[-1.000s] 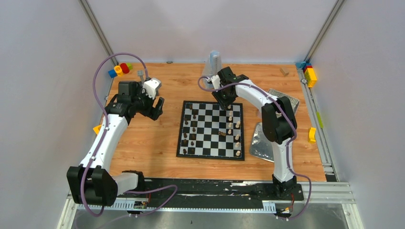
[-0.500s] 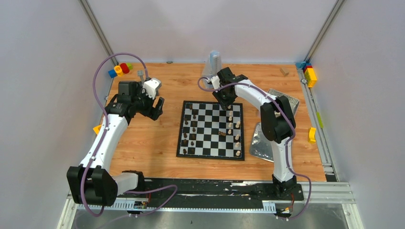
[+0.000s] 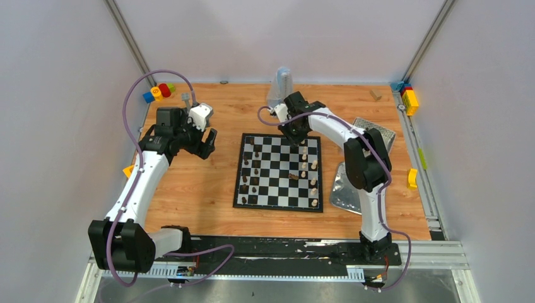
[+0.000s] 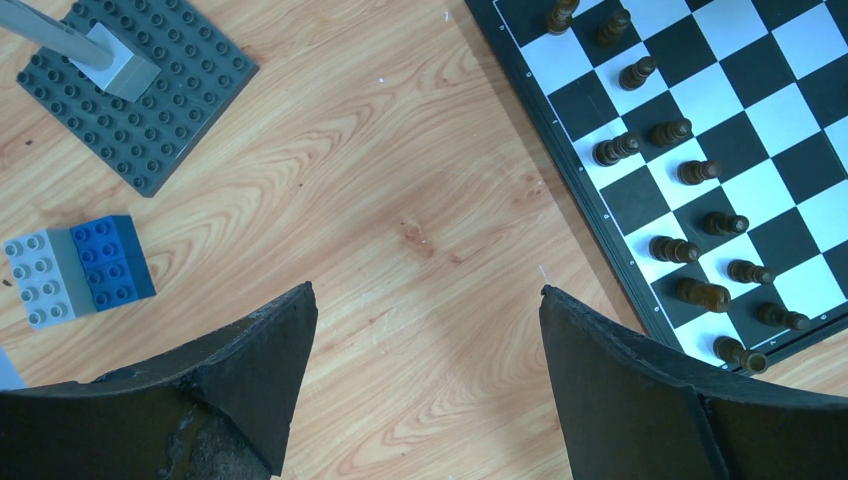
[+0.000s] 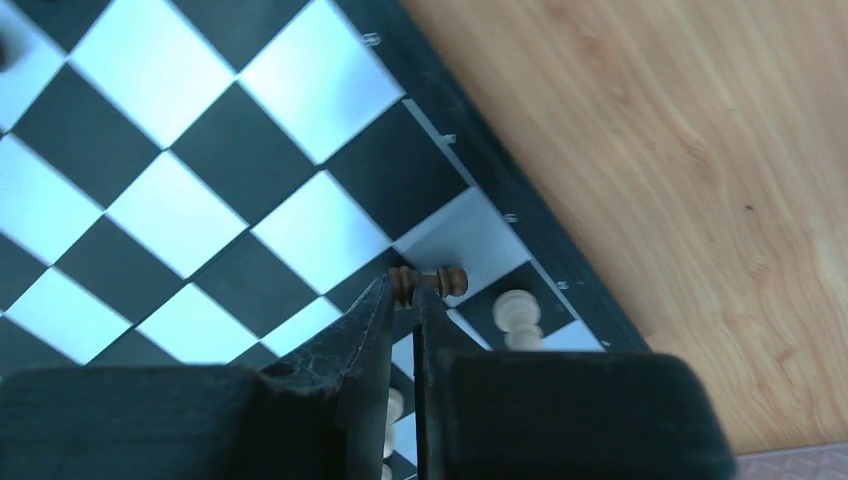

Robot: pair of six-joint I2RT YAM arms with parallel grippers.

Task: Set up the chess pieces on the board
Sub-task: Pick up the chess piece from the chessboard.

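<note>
Right gripper (image 5: 403,290): shifted slightly along the board's far edge since a second ago, fingers drawn in. I now read them pinched on a small brown turned wooden chess piece (image 5: 440,281), near the far right corner of the flat black-and-white checked chessboard (image 3: 277,196).
Cream turned pawn (image 5: 516,310): standing just beside the held piece.
Cream pieces (image 3: 313,183): a column along the board's right side.
Dark brown pieces (image 4: 690,172): two ragged columns along the board's left side.
Left gripper (image 4: 425,330): jaws wide apart, holding nothing, hovering over the wood-grain tabletop (image 4: 400,200) left of the board.
Dark grey studded baseplate (image 4: 150,110), joined blue and grey toy bricks (image 4: 80,270): off the board's left side.
</note>
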